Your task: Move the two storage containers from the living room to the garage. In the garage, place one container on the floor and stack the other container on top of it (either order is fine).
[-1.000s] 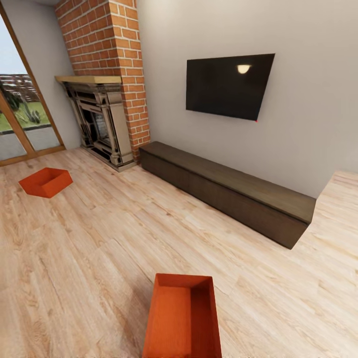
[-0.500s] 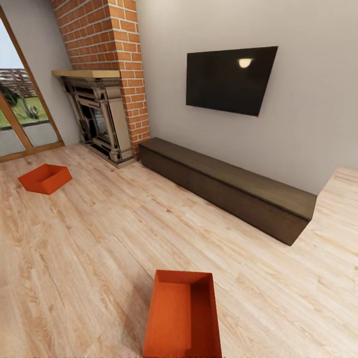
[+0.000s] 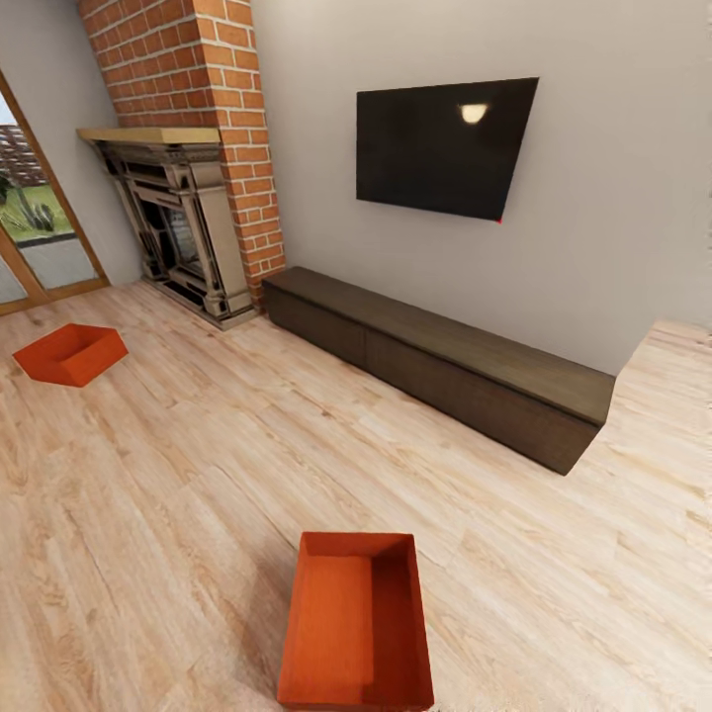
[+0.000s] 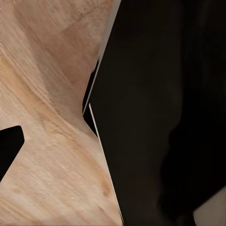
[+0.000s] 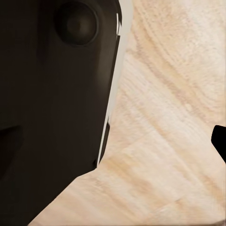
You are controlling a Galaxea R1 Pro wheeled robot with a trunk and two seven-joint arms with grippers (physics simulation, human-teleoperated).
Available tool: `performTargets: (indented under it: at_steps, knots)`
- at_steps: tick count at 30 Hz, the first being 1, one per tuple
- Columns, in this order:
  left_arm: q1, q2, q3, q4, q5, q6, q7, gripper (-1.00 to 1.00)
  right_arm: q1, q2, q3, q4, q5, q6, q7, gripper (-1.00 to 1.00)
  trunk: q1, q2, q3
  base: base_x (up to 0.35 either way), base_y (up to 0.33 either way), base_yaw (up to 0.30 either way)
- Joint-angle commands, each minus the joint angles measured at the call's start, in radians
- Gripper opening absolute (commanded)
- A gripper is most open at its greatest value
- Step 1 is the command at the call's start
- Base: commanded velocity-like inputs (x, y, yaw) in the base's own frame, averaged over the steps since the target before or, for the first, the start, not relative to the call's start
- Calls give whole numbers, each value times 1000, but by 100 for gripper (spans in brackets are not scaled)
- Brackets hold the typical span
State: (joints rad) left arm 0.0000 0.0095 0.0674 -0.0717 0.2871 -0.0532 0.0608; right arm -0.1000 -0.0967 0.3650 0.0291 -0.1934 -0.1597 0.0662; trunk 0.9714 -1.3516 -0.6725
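Note:
Two orange-red storage containers rest on the light wood planks of the living room. The near container [image 3: 356, 621] lies low in the middle of the head view, open side up and empty. The far container [image 3: 69, 353] sits at the left, in front of the glass door. A dark fingertip [image 4: 10, 143] of my left gripper shows at the edge of the left wrist view, over bare planks. At the edge of the right wrist view is a dark fingertip [image 5: 219, 141] of my right gripper. Both grippers look open and hold nothing.
A long dark low cabinet [image 3: 445, 361] runs along the cream wall under a black TV [image 3: 443, 146]. A red-brick fireplace [image 3: 183, 213] stands at the back left beside a wood-framed glass door [image 3: 35, 232]. Dark parts of my body [image 4: 160, 117] show in both wrist views.
The whole head view has shifted: everything sits further left and higher, and the near container now shows in full. Nothing in the room itself has moved.

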Motion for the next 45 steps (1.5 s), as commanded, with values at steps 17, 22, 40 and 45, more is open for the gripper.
performTargets:
  at_steps: [17,22,40,45]
  knots:
    - [0,-2,6,0,0,-2,1,100,-1,0,11,3,-4,4,6,100,0,0,-11,0,0,-55]
    - [0,-2,6,0,0,-2,1,100,-1,0,17,3,-2,6,5,100,0,0,-16,0,0,-16]
    - [0,1,1,0,-5,-2,2,100,-1,1,22,3,19,5,7,100,0,0,-45,0,0,0]
    - [0,2,0,-2,-7,-2,1,100,-1,6,22,3,61,6,7,100,0,0,-53,0,0,0]
